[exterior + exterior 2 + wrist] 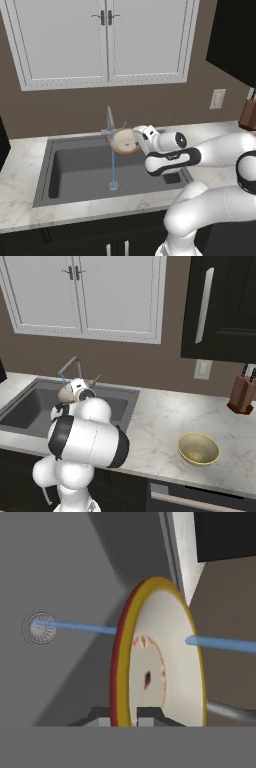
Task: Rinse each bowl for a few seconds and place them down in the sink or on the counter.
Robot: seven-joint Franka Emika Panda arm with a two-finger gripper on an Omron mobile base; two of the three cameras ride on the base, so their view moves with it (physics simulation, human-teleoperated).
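Observation:
The tan bowl [124, 142] hangs tilted on its side over the sink [75, 170], under the faucet [109, 122], with the blue water stream [113, 165] running through it down to the drain [113, 186]. My gripper [136, 144] is shut on the bowl's right rim. In the hand view the bowl [170, 657] stands edge-on, pale inside with a yellow-red rim, and the gripper [125, 714] pinches that rim. The cream-yellow bowl [199, 448] sits upright on the counter [160, 421], far right of the sink.
A knife block [242, 393] stands at the back right of the counter to the right of a wall outlet [202, 369]. A white-framed window is above the sink. My own arm [85, 438] hides much of the sink's right side in the right base view.

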